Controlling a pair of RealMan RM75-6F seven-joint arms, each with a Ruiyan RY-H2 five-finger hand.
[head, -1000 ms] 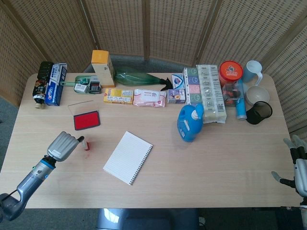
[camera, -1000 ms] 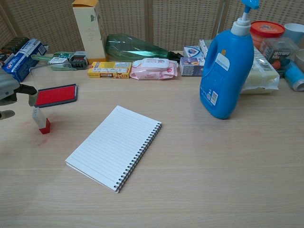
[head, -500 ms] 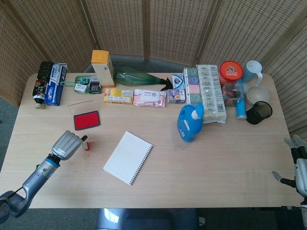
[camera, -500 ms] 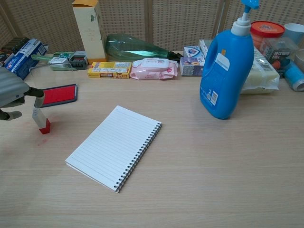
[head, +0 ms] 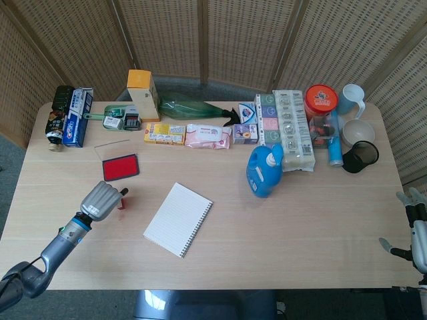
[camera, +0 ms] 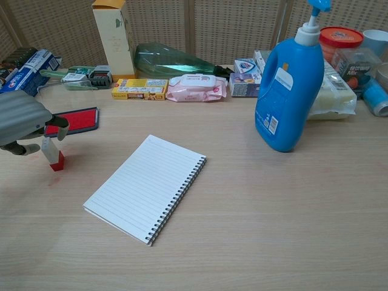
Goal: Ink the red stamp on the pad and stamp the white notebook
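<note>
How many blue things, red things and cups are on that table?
Blue: 3, detergent bottle, tube, carton
Red: 3, stamp, ink pad, tub lid
Cups: 3, mug, bowl, black cup
Total: 9

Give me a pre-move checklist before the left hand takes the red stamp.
1. Red stamp upright on table: ok.
2. Left hand at the stamp: ok, fingers around its top; firm grip cannot tell.
3. Ink pad uncovered, red face showing: ok.
4. White notebook open, flat, page unobstructed: ok.
5. Right hand away at the right table edge: ok.
6. Blue detergent bottle clear of the stamp-to-notebook path: ok.
</note>
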